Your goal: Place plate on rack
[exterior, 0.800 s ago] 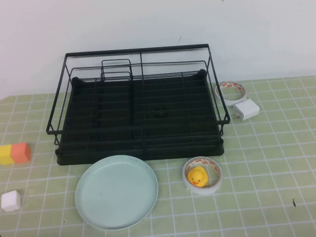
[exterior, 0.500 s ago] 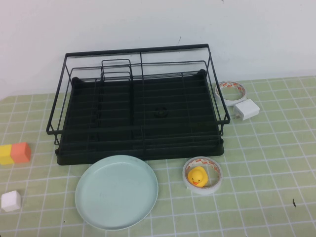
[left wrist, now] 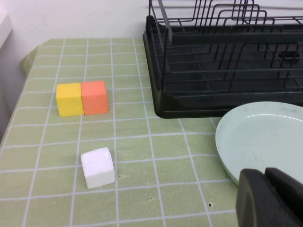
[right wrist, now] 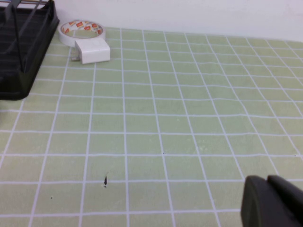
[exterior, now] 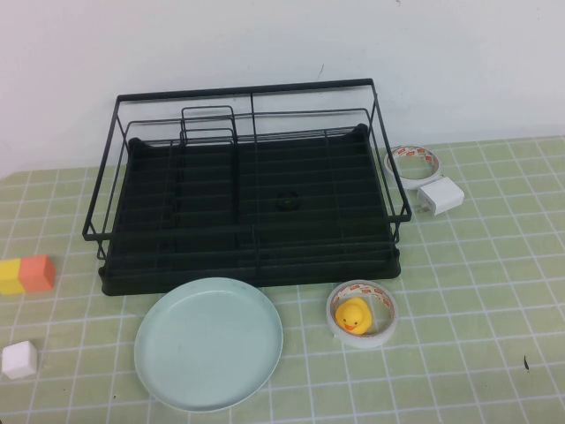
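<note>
The pale mint-green plate (exterior: 209,344) lies flat on the green checked cloth, just in front of the rack's front edge. The black wire rack (exterior: 247,269) stands empty at the back middle. Neither arm shows in the high view. In the left wrist view my left gripper (left wrist: 266,174) is shut and empty, high above the table, with the rack (left wrist: 189,111) beyond. In the right wrist view my right gripper (right wrist: 267,180) is shut and empty over bare cloth, to the right of the rack.
A tape roll (exterior: 362,315) holding a yellow duck (exterior: 353,315) sits right of the plate. A second tape roll (exterior: 413,163) and a white charger (exterior: 440,196) lie right of the rack. A yellow-and-orange block (exterior: 26,274) and a white cube (exterior: 19,359) lie at the left.
</note>
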Robot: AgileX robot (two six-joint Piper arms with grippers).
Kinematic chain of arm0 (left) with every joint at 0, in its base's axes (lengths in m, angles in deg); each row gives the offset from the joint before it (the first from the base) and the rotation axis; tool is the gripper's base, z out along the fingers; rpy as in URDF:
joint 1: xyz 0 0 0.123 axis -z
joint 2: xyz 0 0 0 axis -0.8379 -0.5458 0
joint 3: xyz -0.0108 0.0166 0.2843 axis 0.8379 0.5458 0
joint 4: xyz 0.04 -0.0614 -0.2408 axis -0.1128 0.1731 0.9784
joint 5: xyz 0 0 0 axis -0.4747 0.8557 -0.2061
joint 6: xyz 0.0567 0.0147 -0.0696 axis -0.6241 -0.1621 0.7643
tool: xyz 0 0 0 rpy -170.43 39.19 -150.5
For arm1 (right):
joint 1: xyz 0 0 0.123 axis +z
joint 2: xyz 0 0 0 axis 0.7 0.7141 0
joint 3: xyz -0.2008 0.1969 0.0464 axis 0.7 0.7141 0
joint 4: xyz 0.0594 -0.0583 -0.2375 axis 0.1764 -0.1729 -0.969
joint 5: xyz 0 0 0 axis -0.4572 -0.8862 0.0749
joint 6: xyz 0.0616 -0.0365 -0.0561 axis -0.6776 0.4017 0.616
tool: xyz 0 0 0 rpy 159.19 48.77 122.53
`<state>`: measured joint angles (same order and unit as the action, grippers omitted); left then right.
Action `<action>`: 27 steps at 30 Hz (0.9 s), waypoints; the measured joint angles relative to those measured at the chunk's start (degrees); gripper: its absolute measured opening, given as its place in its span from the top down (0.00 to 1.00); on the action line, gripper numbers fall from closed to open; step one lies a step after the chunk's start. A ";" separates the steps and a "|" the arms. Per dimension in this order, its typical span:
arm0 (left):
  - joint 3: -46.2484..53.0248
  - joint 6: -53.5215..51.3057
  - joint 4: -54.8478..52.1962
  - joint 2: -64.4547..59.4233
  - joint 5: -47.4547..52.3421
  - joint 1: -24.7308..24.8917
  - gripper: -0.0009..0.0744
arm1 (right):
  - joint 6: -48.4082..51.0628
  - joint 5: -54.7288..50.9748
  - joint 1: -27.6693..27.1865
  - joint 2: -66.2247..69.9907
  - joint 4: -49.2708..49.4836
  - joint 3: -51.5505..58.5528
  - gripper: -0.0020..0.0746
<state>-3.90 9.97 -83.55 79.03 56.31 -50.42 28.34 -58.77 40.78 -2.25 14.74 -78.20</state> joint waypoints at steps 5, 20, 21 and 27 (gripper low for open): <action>0.00 0.00 0.00 0.00 0.00 0.00 0.99 | 0.00 0.00 0.00 0.00 0.00 0.00 0.98; 0.23 0.00 -0.20 0.00 -17.17 0.00 0.99 | 0.00 10.82 0.00 0.00 -0.19 0.61 0.98; 0.23 0.00 -0.20 0.00 -21.13 0.00 0.99 | 0.00 13.82 0.00 0.00 -0.28 0.61 0.98; 0.23 -0.49 -0.22 0.00 -43.79 0.00 0.99 | 0.00 31.37 0.00 0.00 -0.28 0.61 0.98</action>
<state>-3.68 9.48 -83.77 79.03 12.52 -50.42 28.34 -27.40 40.78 -2.25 14.46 -77.58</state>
